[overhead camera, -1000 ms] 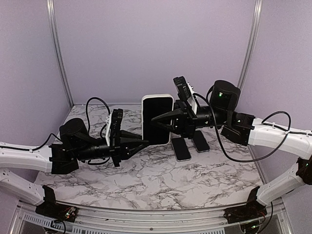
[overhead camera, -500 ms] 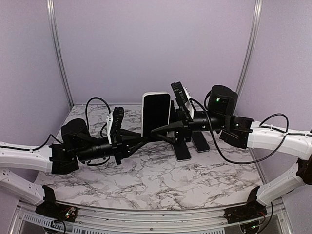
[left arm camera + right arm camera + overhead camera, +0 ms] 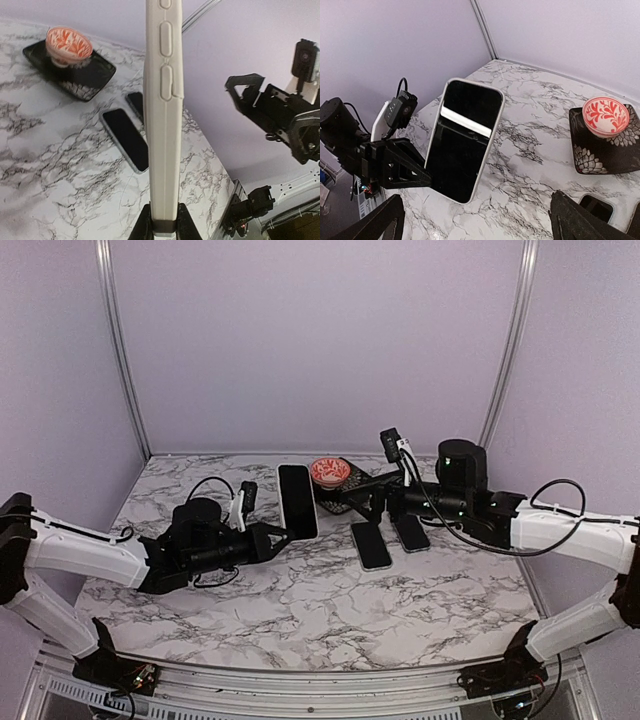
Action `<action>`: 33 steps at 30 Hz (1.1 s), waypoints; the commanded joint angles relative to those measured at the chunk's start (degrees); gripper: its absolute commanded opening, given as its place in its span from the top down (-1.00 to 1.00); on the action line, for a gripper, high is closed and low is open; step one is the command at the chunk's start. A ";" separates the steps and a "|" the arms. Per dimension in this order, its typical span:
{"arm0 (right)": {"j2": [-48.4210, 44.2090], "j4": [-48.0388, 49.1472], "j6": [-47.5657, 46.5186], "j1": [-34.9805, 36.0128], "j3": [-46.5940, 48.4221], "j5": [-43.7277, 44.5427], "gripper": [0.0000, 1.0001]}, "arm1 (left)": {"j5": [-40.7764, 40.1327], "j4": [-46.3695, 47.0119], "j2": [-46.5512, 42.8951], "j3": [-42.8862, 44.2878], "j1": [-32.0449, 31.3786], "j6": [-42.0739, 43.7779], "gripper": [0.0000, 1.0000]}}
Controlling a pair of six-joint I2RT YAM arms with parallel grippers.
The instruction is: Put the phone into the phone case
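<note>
The phone [image 3: 297,500] sits inside the white phone case [image 3: 163,125], its dark screen framed by the white rim. It stands upright well above the marble table. My left gripper [image 3: 283,533] is shut on its lower end, and the left wrist view shows the case edge-on between the two fingers [image 3: 163,227]. In the right wrist view the cased phone [image 3: 465,140] faces the camera. My right gripper [image 3: 345,494] is open and apart from the phone, to its right, with nothing between its wide-spread fingers [image 3: 477,212].
Two bare dark phones [image 3: 371,545] [image 3: 411,532] lie flat on the table under the right arm. A black square plate [image 3: 352,478] carrying a red-and-white bowl [image 3: 329,471] sits at the back centre. Purple walls close in the back and sides.
My right gripper has let go of the phone, opened wide and drawn back to the right. The left arm has lowered the cased phone toward the table.
</note>
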 commanded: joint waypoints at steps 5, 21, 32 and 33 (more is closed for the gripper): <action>0.31 -7.13 2.73 0.12 0.98 9.32 -0.97 | 2.77 8.14 12.93 3.26 0.59 -13.80 1.00; 1.10 -9.47 1.75 0.20 2.38 8.89 -0.97 | 2.30 17.41 30.10 2.83 2.27 -30.12 0.07; 3.84 -11.71 2.06 0.83 4.85 9.76 -0.76 | -20.39 -10.18 14.90 3.99 -2.56 -13.13 -0.51; 4.79 -13.67 1.96 1.27 5.78 12.20 -0.64 | -21.52 -11.02 14.06 3.98 -3.00 -11.86 -0.51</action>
